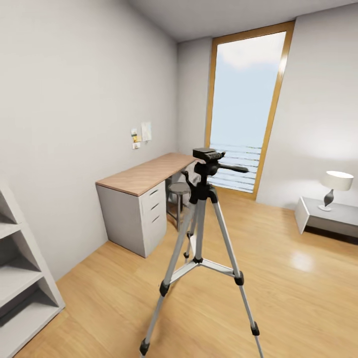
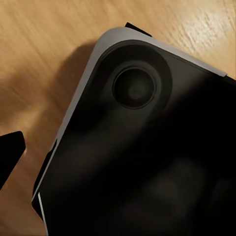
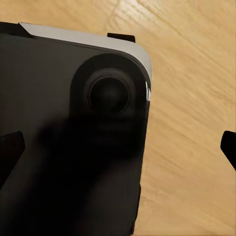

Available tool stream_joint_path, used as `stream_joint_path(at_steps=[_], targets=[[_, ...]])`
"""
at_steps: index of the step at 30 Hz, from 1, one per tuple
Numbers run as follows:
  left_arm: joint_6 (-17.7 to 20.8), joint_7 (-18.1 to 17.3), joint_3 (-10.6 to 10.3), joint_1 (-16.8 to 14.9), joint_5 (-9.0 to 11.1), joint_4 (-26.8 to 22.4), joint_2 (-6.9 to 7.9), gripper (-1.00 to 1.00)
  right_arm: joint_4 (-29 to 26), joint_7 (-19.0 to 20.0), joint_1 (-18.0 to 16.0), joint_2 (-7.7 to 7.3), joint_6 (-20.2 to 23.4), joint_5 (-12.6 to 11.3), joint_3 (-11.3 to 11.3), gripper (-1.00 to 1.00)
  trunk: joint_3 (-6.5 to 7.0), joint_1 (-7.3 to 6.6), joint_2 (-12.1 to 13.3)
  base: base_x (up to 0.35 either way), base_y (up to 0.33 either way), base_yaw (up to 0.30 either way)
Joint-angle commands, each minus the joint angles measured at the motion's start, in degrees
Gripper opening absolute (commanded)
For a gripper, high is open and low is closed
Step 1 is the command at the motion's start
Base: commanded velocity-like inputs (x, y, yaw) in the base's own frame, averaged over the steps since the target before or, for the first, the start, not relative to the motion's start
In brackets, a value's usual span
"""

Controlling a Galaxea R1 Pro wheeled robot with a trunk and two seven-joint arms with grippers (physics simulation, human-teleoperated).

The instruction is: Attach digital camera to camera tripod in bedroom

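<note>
While the head view shows the camera tripod point(image 1: 201, 248) standing on the bedroom's wood floor point(image 1: 278, 278) near the desk point(image 1: 144, 176), the wrist views show the robot's dark base point(image 2: 147, 157). The right gripper's point(image 3: 120, 147) fingertips sit spread wide apart, empty; the left's state I cannot tell

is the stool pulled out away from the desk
No, the stool sits tucked under the desk, behind the tripod.
</note>
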Motion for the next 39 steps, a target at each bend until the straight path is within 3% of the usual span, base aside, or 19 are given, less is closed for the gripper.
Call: stream_joint_path(at_steps=[1, 9, 39], targets=[[0.0, 0.0, 0.0, 0.0, 0.1, -0.1, -0.01, 1.00, 0.0, -0.2, 0.0, -0.01, -0.1, 0.5, 0.0, 1.00, -0.04, 0.00, 0.0, 0.000, 0.321, 0.000], [0.0, 0.0, 0.1, 0.0, 0.1, -0.1, 0.04, 1.00, 0.0, -0.2, 0.0, 0.22, -0.1, 0.5, 0.0, 1.00, -0.04, 0.00, 0.0, 0.000, 0.187, -0.079], [0.0, 0.0, 0.1, 0.0, 0.2, -0.1, 0.06, 1.00, 0.0, -0.1, 0.0, 0.18, 0.0, 0.4, 0.0, 1.00, -0.04, 0.00, 0.0, 0.000, 0.007, -0.237]])
